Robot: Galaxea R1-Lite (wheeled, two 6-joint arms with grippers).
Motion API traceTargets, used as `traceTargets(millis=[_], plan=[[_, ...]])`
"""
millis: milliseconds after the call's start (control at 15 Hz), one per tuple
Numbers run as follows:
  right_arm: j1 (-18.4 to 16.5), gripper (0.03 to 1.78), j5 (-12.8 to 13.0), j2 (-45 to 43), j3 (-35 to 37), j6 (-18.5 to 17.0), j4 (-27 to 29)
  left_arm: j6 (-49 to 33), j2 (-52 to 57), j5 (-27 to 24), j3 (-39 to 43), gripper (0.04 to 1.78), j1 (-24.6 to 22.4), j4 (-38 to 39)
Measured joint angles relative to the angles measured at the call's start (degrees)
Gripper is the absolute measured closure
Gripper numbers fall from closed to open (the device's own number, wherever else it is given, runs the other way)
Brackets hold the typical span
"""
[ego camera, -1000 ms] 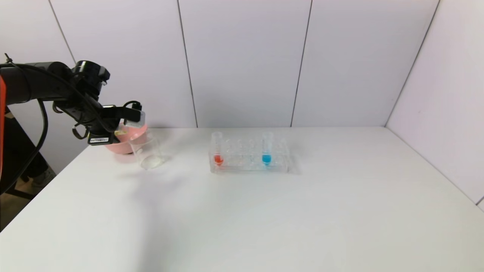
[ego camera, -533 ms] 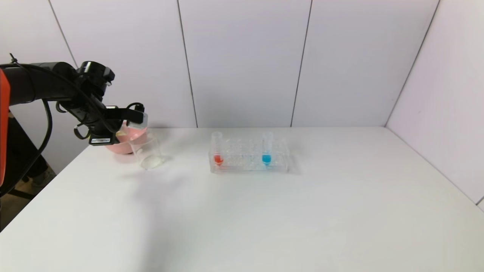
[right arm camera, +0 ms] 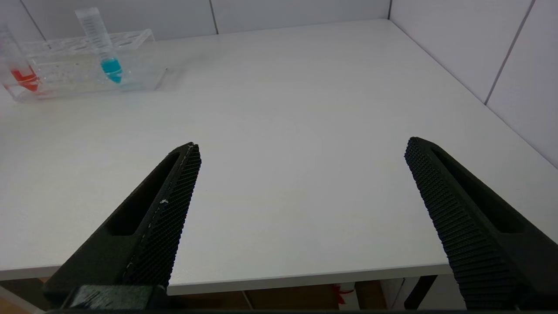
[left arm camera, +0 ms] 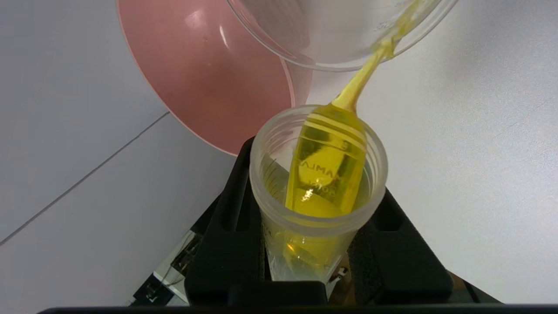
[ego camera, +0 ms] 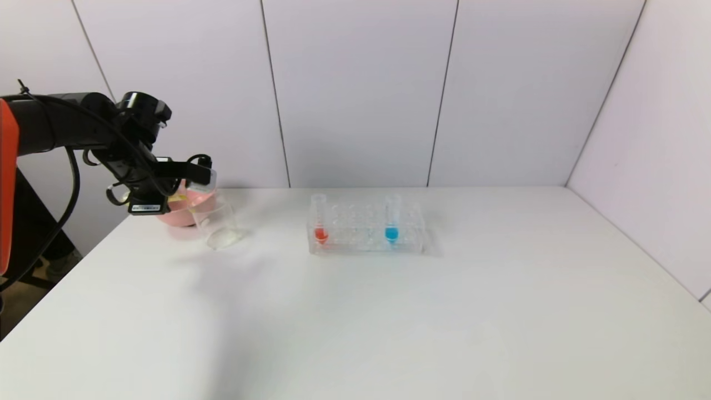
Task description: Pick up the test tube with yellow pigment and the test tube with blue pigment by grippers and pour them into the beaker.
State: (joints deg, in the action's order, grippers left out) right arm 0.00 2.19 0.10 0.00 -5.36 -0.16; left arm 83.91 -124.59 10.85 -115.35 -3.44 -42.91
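Note:
My left gripper [ego camera: 186, 183] is shut on the test tube with yellow pigment [left arm camera: 320, 183] and holds it tipped over the beaker [ego camera: 216, 225] at the table's far left. In the left wrist view a yellow stream [left arm camera: 362, 78] runs from the tube's mouth into the beaker [left arm camera: 331, 39]. The test tube with blue pigment [ego camera: 392, 219] stands upright in the clear rack [ego camera: 411, 241]; it also shows in the right wrist view [right arm camera: 104, 48]. My right gripper [right arm camera: 301, 174] is open and empty near the table's front edge, out of the head view.
A red-bottomed tube [ego camera: 320, 221] stands at the rack's left end. A pink bowl [ego camera: 178, 211] sits just behind the beaker, close to my left gripper. White wall panels close off the back and right side of the white table [ego camera: 389, 311].
My left gripper has shifted slightly right and tipped the yellow tube further over the beaker. The rack and its tubes have not moved.

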Motion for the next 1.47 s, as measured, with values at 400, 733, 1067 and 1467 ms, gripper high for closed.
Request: traceTargets(millis=[400, 733, 1067, 1467], plan=[[0.00, 0.10, 0.00, 0.00, 0.00, -0.01, 0.00, 0.02, -0.35, 1.18, -0.04, 1.28, 0.50, 0.02], [0.00, 0.10, 0.00, 0.00, 0.00, -0.01, 0.00, -0.39, -0.46, 1.96, -0.06, 1.28, 1.01, 0.00], [0.00, 0.10, 0.00, 0.00, 0.00, 0.00, 0.00, -0.54, -0.49, 2.10, -0.06, 1.28, 1.16, 0.00], [0.02, 0.10, 0.00, 0.00, 0.00, 0.00, 0.00, -0.91, -0.46, 3.47, -0.04, 1.28, 1.79, 0.22]])
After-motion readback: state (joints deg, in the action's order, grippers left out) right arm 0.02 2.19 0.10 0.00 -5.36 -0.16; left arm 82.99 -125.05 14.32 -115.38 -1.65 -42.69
